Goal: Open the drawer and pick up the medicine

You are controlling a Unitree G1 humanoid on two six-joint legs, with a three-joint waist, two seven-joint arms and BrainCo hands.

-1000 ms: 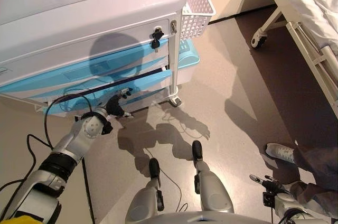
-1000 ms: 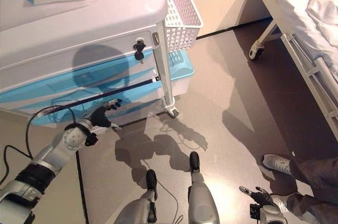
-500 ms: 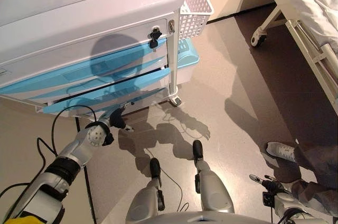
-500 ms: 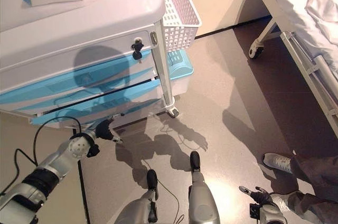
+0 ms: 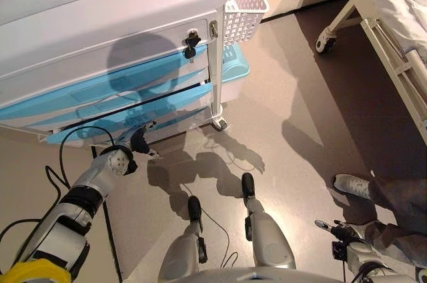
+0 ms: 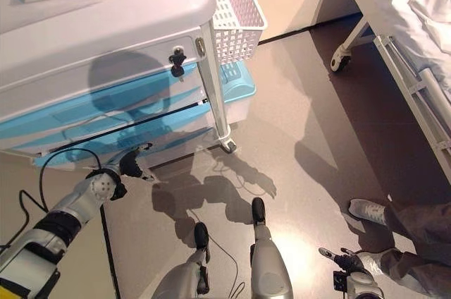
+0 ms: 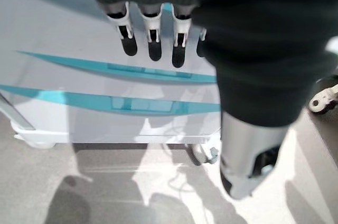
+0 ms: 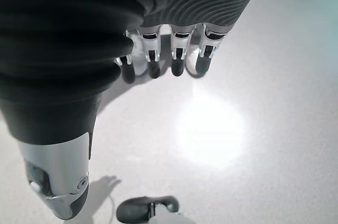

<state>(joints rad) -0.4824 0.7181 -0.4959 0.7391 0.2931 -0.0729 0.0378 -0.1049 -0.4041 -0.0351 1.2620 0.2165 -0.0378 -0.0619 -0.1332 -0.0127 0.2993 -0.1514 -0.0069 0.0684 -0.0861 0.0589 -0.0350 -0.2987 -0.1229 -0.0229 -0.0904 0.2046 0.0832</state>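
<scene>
Both hands hang relaxed, left hand [image 5: 139, 140] before the drawer [image 5: 127, 125], right hand [image 5: 333, 231] half cut off.

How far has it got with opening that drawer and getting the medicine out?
Early on. The blue-fronted drawers of the white cart look at most cracked open: a dark gap shows between two fronts, but no inside is visible. The left hand hovers low by the bottom drawer, fingers straight in its wrist view, holding nothing. The right hand hangs idle over the floor. Left: pull a drawer out, then lift the medicine, in sight on the cart top.
</scene>
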